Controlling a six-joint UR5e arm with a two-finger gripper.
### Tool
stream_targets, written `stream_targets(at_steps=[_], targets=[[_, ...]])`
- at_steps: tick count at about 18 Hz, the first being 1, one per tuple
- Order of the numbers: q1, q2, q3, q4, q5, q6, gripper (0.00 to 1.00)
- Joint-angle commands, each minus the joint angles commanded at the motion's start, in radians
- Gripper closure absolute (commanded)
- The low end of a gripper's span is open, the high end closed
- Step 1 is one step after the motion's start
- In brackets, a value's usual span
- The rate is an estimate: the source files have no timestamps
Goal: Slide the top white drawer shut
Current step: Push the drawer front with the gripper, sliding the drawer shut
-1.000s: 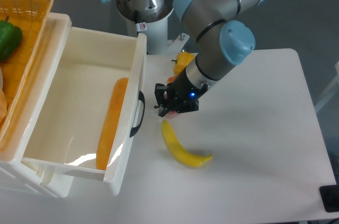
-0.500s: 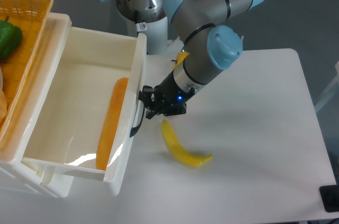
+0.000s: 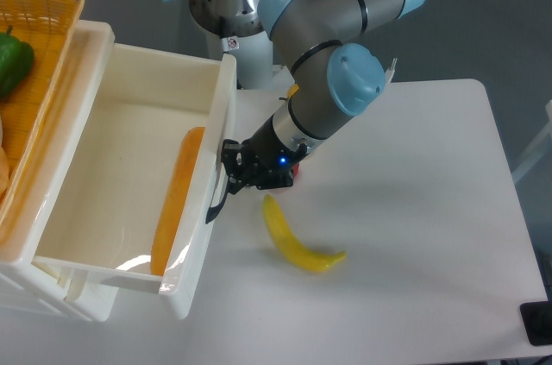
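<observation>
The top white drawer (image 3: 129,136) stands pulled far out of the cabinet at the left, a deep glossy tub with a long orange piece (image 3: 172,201) lying inside. Its curved black handle (image 3: 217,201) is on the front wall. My gripper (image 3: 231,177) presses against that front wall just above the handle. The fingers are dark and close together, and they are shut.
A yellow banana (image 3: 297,240) lies on the table just right of the drawer front. An orange woven basket (image 3: 39,54) with a green pepper (image 3: 13,59) sits on top of the cabinet. A small yellow object (image 3: 295,91) shows behind the arm. The arm's base (image 3: 233,28) stands behind the drawer.
The gripper moved left across the table to the drawer front and met it. The drawer has slid slightly inward to the left.
</observation>
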Motion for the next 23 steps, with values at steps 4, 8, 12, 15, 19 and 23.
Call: stream_targets(at_steps=[4,8,12,15,19,23], targets=[[-0.006,0.003,0.0,-0.003,-0.018,0.0,1.0],[-0.024,0.003,0.0,-0.003,-0.02,-0.005,1.0],[-0.041,0.003,-0.002,-0.003,-0.018,-0.006,1.0],[-0.064,0.003,-0.003,-0.006,-0.017,-0.015,1.0],[-0.09,0.005,-0.008,-0.018,-0.014,-0.023,1.0],[-0.115,0.018,-0.008,-0.017,-0.018,-0.057,1.0]])
